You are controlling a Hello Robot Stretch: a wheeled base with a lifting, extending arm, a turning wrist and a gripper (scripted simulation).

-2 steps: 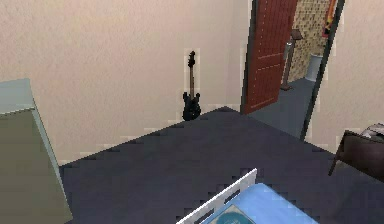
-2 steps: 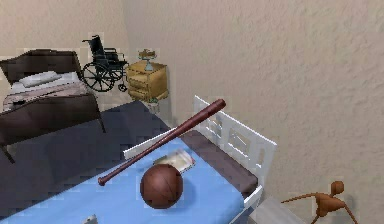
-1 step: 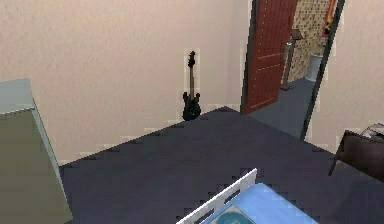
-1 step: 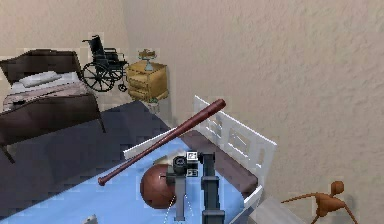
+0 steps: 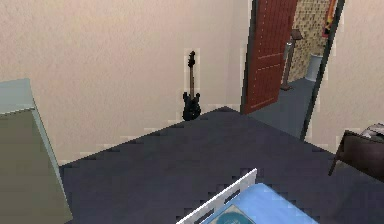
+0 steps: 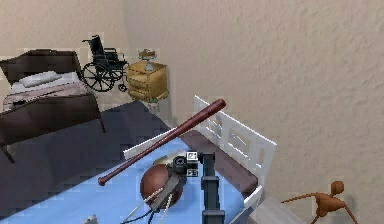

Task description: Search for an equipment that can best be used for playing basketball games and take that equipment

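Dark-blue carpet [image 5: 200,150] lies bare ahead, bounded by beige walls. A guitar [image 5: 190,95] is leaned at 12 o'clock, and a red door [image 5: 268,55] stands open at 1 o'clock. A bed [image 5: 225,205] corner cuts in at 6 o'clock. In the arm side view the basketball [image 6: 158,180] is seen on the bed at 6 o'clock, beside a bat [image 6: 165,150]. The gripper [image 6: 145,208] is at the ball; whether anything is held cannot be told. A wheelchair [image 6: 103,65] is parked at 11 o'clock.

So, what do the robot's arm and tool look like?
The arm is a dark square bar. At its end sit two small white squares with black marks, beside a dark tool with two thin fingers.
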